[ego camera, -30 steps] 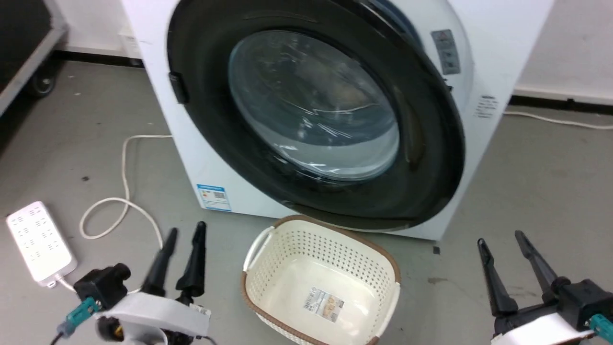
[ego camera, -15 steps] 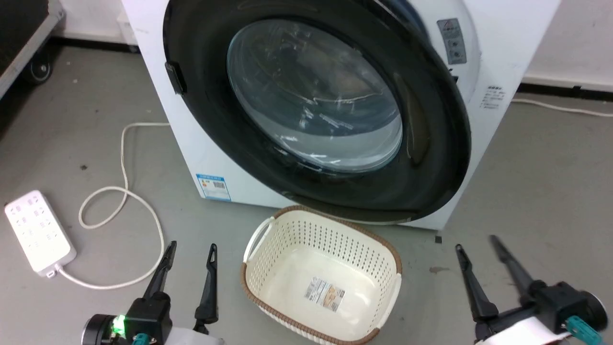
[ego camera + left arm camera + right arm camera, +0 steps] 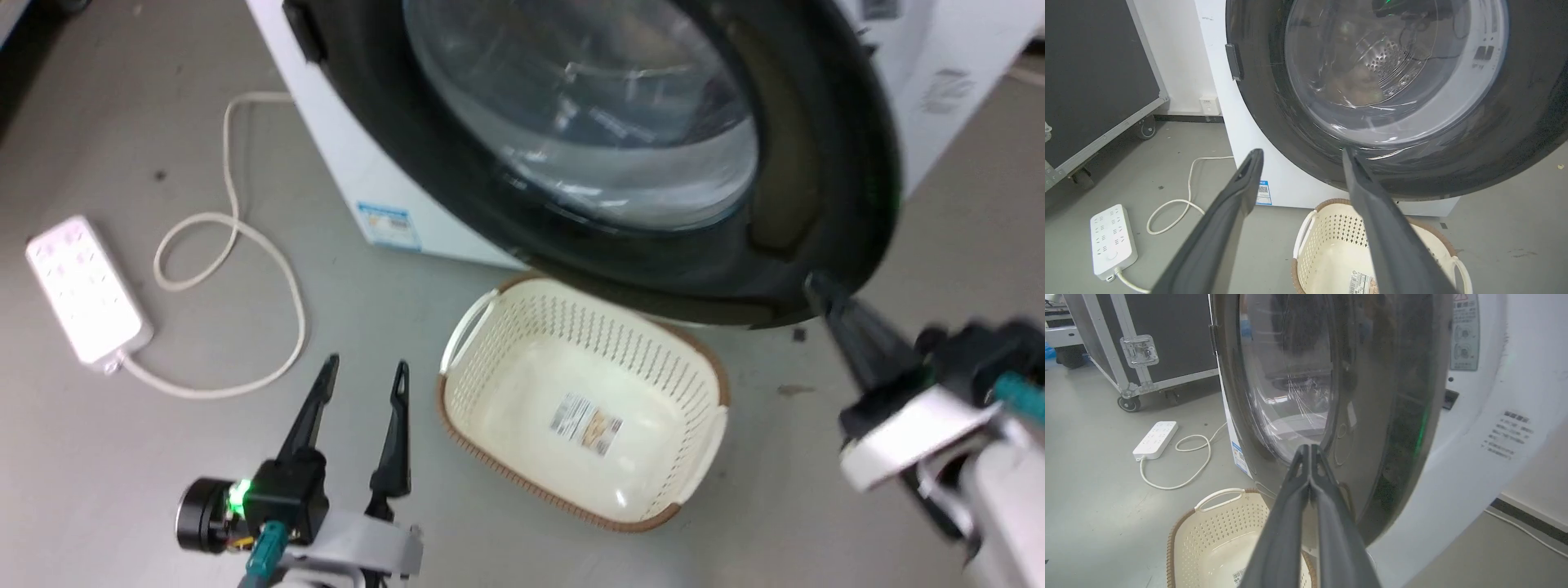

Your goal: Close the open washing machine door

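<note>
The washing machine door, filling the top of the head view and standing ajar from the washing machine, looks heavy, stiff and slippery, and is best pushed on its black rim. The right gripper, fingers pinched together on nothing, sits just beside that rim's lower right. The left gripper gapes wide at lower left.

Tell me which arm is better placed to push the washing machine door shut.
Right. The right gripper, fingers shut, sits by the washing machine door's lower rim; the left gripper is open, farther back.
</note>
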You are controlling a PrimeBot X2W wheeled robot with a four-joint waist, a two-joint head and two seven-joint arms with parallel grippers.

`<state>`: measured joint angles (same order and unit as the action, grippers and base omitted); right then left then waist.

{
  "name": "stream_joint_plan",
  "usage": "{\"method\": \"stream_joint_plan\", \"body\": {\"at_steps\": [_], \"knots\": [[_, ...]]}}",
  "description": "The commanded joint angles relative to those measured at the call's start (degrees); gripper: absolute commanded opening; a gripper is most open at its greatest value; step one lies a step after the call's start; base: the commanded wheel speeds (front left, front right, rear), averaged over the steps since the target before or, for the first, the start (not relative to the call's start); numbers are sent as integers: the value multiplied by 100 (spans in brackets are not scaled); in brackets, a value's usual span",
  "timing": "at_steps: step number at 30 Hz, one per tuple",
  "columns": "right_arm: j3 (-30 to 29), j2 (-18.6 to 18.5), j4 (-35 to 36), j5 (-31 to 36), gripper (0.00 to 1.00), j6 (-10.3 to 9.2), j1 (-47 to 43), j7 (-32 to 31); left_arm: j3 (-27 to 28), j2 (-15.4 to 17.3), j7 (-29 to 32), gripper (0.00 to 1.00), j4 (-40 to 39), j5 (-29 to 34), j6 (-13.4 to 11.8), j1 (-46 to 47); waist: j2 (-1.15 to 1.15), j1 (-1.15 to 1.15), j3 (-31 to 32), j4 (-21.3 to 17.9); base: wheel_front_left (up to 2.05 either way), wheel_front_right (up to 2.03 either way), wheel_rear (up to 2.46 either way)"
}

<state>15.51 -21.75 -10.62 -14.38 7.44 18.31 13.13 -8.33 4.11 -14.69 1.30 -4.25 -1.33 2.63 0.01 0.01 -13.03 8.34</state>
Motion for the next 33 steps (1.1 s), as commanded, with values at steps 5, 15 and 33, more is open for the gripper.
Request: {"method": "stream_joint_plan", "body": {"at_steps": [5,15,33], "knots": [[206,-485,-302,-577,0,5,880,-120,-75,-67,-30,100,-9,-8,-78,308,-1,-1,-558,401,0,0,0],[435,-1203,-1011,-1516,0,5,2282,-415,-183,-113,-30,100,-92,-94,-186,520,-1,-1,-935,656,0,0,0],[471,-1241,-2489,-1932,0,5,3441,-320,-326,-123,-30,100,-82,-223,-324,682,-1,-1,-930,715,0,0,0]]}}
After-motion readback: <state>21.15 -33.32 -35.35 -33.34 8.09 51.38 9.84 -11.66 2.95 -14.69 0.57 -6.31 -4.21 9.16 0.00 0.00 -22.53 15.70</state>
